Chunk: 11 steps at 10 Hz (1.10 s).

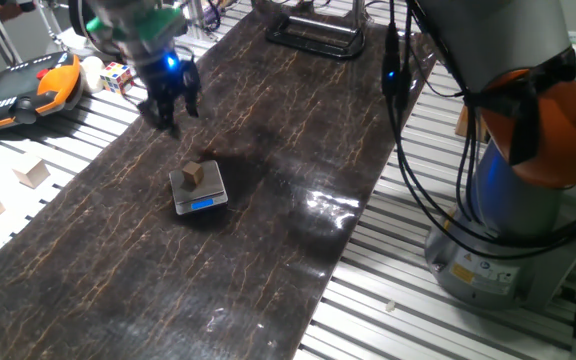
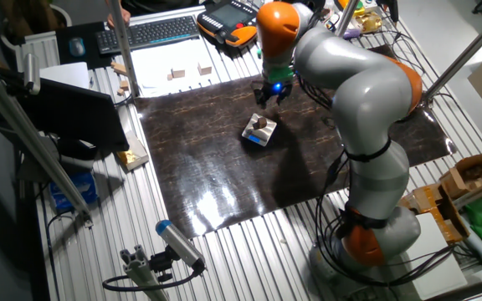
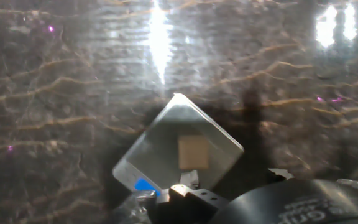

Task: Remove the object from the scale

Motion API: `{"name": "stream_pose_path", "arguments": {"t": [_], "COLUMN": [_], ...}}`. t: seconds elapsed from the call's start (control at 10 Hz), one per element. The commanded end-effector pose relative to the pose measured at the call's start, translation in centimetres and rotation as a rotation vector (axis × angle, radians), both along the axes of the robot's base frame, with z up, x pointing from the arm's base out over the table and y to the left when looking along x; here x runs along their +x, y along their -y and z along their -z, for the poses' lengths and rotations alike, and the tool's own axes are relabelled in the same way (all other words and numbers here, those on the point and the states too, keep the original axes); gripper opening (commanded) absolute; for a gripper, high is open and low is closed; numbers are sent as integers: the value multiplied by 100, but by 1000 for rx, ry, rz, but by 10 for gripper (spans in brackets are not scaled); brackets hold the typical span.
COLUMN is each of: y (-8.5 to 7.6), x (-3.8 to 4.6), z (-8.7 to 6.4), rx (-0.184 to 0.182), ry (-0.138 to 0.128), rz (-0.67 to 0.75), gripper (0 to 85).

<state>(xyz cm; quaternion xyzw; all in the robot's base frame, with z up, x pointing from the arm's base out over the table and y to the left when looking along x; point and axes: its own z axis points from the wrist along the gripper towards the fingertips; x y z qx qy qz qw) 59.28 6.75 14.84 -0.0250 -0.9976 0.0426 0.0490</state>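
Task unstarted: wooden cube point(image 1: 195, 173) sits on scale point(image 1: 208, 199) platform. Gripper point(image 1: 171, 108) hangs at cube's 11 o'clock, apart, holding nothing; finger spread unclear. Descent, grasp, lift remain.

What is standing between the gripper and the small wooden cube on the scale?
Nothing visible. The gripper hangs above the dark mat, off to one side of the scale, and the cube sits alone on the platform with open space over it.
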Motion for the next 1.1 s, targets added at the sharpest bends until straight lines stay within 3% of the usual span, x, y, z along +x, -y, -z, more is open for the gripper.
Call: {"name": "stream_pose_path", "arguments": {"t": [0.0, 0.3, 0.6, 0.8, 1.0], "y": [-33, -102, -170, -149, -125], "x": [11, -7, -36, -100, -111], "z": [163, 390, 620, 719, 792], "rx": [-4, 21, 22, 30, 50], "ry": [5, 19, 55, 67, 75], "rz": [-5, -6, -14, -19, -23], "gripper": [623, 633, 670, 673, 673]}}
